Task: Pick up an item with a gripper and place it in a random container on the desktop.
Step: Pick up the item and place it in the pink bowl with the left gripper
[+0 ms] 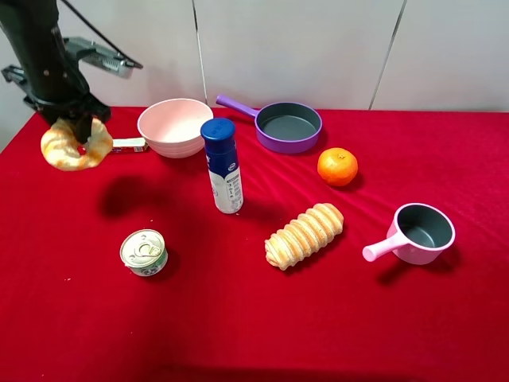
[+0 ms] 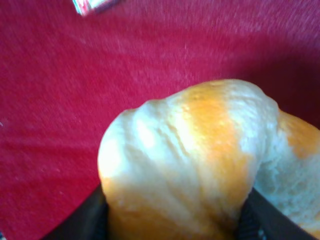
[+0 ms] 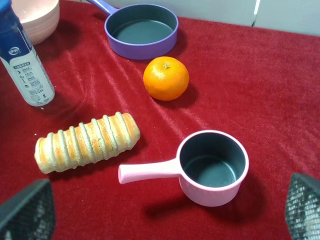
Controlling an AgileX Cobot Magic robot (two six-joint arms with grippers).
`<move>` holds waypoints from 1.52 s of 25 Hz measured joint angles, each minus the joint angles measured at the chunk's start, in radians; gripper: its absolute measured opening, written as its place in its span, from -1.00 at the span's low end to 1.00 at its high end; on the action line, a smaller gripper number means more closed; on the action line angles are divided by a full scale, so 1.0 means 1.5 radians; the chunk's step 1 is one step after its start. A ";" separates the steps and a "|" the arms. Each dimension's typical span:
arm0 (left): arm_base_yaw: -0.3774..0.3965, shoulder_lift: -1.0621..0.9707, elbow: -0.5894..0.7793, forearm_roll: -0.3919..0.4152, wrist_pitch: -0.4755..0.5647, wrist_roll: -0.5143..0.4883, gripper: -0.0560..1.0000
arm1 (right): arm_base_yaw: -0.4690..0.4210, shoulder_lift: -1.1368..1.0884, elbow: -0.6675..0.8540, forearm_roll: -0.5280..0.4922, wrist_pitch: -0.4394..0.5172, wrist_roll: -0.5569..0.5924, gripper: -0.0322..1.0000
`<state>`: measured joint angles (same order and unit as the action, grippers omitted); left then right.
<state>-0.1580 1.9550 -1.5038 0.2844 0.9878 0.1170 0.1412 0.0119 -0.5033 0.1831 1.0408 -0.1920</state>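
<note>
Red desktop (image 1: 238, 318) beneath raised left gripper (image 1: 78, 127), pointing down, clenched on ring bread (image 1: 56, 147); right gripper (image 3: 165, 220) jaws apart.

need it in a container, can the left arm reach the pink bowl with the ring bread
Probably yes: the left gripper holds the ring bread raised off the red table, close beside the pink bowl. Only a small flat packet lies between them, low enough to pass over.
</note>
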 joint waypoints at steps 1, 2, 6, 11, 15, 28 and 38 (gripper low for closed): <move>-0.005 0.000 -0.011 0.000 0.002 0.002 -0.07 | 0.000 0.000 0.000 0.000 0.000 0.000 0.40; -0.008 0.000 -0.022 0.000 0.002 0.002 -0.07 | 0.000 0.000 0.000 0.000 0.000 0.000 0.40; -0.027 0.001 -0.060 -0.001 0.005 0.003 -0.07 | 0.000 0.000 0.000 0.000 0.000 0.000 0.40; -0.043 0.001 -0.091 -0.013 0.006 0.006 -0.07 | 0.000 0.000 0.000 0.000 0.000 0.000 0.40; -0.052 0.001 -0.111 -0.018 -0.005 0.009 -0.09 | 0.000 0.000 0.000 0.001 0.000 0.000 0.40; -0.065 0.001 -0.112 -0.033 -0.108 0.013 -0.09 | 0.000 0.000 0.000 0.001 0.000 0.000 0.40; -0.078 0.027 -0.120 -0.033 -0.186 0.021 -0.09 | 0.000 0.000 0.000 0.001 0.000 0.000 0.40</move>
<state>-0.2755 1.9949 -1.6842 0.2342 0.7081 0.1483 0.1412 0.0119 -0.5033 0.1852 1.0408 -0.1920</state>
